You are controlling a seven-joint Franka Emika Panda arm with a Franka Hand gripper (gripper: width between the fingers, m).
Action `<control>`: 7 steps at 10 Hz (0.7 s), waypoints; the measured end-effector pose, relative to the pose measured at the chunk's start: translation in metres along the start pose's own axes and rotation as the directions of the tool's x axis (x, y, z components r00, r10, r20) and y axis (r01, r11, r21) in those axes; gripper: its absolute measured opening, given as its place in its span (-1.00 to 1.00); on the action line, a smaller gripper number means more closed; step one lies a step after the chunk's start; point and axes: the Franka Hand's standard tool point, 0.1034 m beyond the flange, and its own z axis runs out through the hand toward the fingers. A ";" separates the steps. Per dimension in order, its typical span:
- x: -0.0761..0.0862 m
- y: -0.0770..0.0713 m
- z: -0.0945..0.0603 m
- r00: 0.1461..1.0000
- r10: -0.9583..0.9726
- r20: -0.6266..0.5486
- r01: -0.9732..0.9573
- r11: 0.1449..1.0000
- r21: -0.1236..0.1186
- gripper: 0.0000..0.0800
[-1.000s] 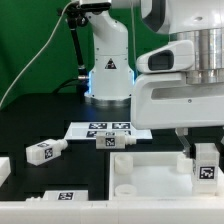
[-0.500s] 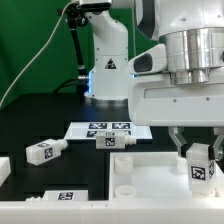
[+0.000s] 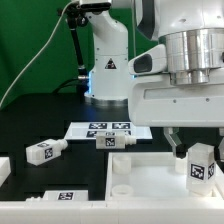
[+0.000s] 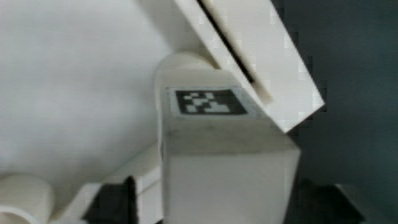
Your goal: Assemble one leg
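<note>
At the exterior view's right, the gripper [image 3: 200, 156] was part open around the leg [image 3: 204, 168], which stood upright with its marker tag facing the camera. One finger [image 3: 178, 149] showed just beside the leg; the other was cut off by the frame edge. The leg sat over the far right part of the white tabletop [image 3: 140, 178]. Contact with the tabletop: couldn't tell from this angle. In the wrist view the leg [image 4: 222, 150] filled the centre, tag on its upper face, with the gripper [image 4: 222, 205] part open around its near end and a dark finger pad [image 4: 114, 203] against its side. The tabletop [image 4: 71, 90] lay pale behind it, its raised rim running diagonally past the leg. On the black table [image 3: 30, 125], a second leg [image 3: 45, 151] lay on its side toward the exterior view's left, well apart from the gripper. A third leg [image 3: 115, 140] lay on its side just in front of the marker board [image 3: 108, 127], near the tabletop's far edge. Another tagged white part [image 3: 65, 196] lay at the lower left, partly hidden behind the white front rail. The robot base [image 3: 108, 60] stood behind the marker board against the green backdrop [image 3: 35, 40].
</note>
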 end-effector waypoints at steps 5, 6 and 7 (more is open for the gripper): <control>-0.001 0.001 0.001 0.997 0.080 0.011 -0.080 0.997 0.007 0.62; -0.001 0.001 0.002 0.999 -0.035 0.010 0.035 0.999 0.007 0.62; -0.001 0.001 0.002 0.995 -0.102 0.009 0.102 0.995 0.008 0.62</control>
